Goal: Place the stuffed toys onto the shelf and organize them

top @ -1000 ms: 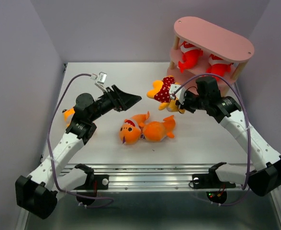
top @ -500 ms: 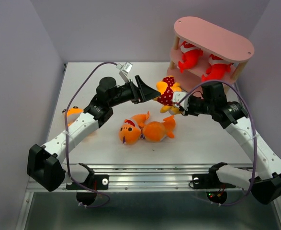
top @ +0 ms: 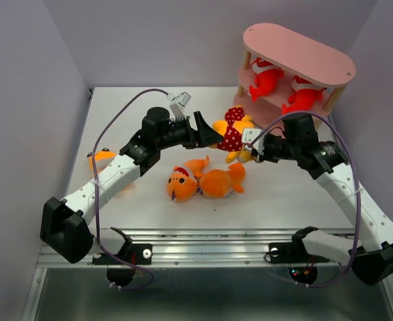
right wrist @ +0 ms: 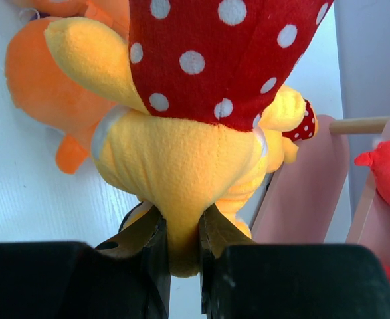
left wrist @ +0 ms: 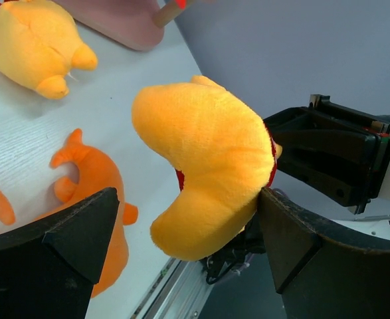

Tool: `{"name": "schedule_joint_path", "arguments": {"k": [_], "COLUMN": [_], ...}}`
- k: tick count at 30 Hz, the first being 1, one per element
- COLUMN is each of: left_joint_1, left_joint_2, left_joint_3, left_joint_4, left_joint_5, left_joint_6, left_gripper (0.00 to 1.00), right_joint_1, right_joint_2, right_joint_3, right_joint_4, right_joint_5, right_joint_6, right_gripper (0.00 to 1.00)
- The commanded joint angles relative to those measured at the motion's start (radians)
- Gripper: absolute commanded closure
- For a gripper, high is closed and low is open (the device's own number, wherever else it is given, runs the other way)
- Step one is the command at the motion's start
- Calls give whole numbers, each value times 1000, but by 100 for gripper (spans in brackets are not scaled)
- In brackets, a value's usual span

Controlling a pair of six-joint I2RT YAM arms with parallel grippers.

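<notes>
My right gripper (top: 251,148) (right wrist: 181,232) is shut on the bottom end of a yellow-orange stuffed toy in a red white-dotted dress (top: 232,136) (right wrist: 208,60), holding it above the table. My left gripper (top: 211,135) (left wrist: 188,199) is open, one finger on each side of that toy's yellow end (left wrist: 201,159); the right finger touches it. Another yellow toy (left wrist: 32,43) lies by the foot of the pink shelf (top: 296,50) (right wrist: 307,193). Two red sharks (top: 266,80) (top: 303,97) sit on its middle tier. Two orange sharks (top: 183,184) (top: 224,180) lie mid-table.
A further yellow-orange toy (top: 101,159) lies at the table's left, partly hidden behind my left arm. The shelf stands at the back right corner, close to the wall. The metal rail (top: 203,244) runs along the near edge.
My left arm has swung right from the table's left side up to the held toy, bringing its open jaws round it. The right gripper raised the toy slightly toward it.
</notes>
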Motion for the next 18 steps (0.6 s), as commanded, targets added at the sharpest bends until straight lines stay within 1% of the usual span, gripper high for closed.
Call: {"name": "schedule_joint_path", "arguments": {"k": [1,5,7,8,14,15,17,18], "left_joint_1": [8,8,4,2,-15,-15,-18,-19], "left_joint_2": [-35,-29,-21,-20,-32,-35,-35,-32], "left_joint_3": [36,29,19,15,-42,-51,-68,-71], "left_joint_4": [24,125,177,192,262,271,294,300], "left_joint_5": [32,134,200,234,280,291,315,323], "left_joint_6": [30,-28,-62,-71,-90,-96,-102,-105], "left_gripper": [5,5,8,11,23,32,43,55], "right_joint_1": [4,4,4,4,4,4,4,4], "right_joint_2": [-11,4,8,12,21,26,26,26], "right_joint_3": [64,67,56,52,24,22,18,18], "right_joint_4": [12,9,25,35,87,88,91,93], "right_joint_5": [-81,-115,-112,-104,-80,-81,-87,-91], "right_joint_6": [10,18,24,38,67,75,82,89], "right_gripper": [97,96,96,96,94,94,93,93]}}
